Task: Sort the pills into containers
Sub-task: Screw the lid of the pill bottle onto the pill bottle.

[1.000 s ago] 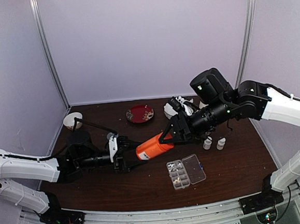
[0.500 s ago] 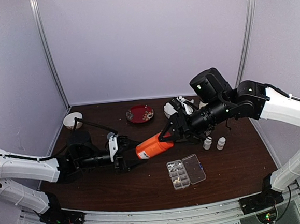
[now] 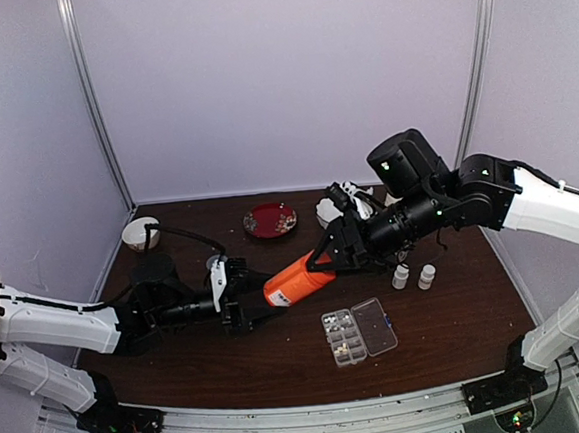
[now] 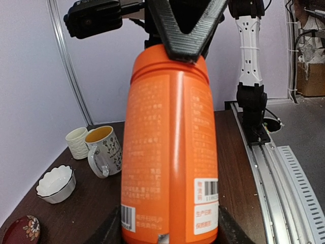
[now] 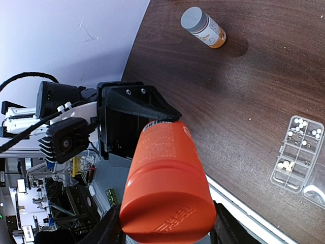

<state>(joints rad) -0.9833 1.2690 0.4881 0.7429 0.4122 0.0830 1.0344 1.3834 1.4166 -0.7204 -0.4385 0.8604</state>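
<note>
An orange bottle (image 3: 297,281) hangs tilted above the table between both arms. My left gripper (image 3: 248,298) is shut on its base, and in the left wrist view the bottle (image 4: 170,142) fills the space between the left gripper (image 4: 170,226) jaws. My right gripper (image 3: 335,256) is shut on the cap end (image 5: 165,213), with the right gripper (image 5: 167,223) jaws on either side. The clear pill box (image 3: 359,331) lies open on the table below. Its containers hold pills (image 5: 302,123) in some compartments (image 5: 285,165).
Two small white bottles (image 3: 401,277) (image 3: 427,277) stand right of the pill box. A grey-capped bottle (image 5: 203,26) stands on the table. A red plate (image 3: 270,219), a white bowl (image 3: 140,232) and mugs (image 4: 104,150) sit toward the back.
The bottle and both grippers have barely moved. Both grips are unchanged.
</note>
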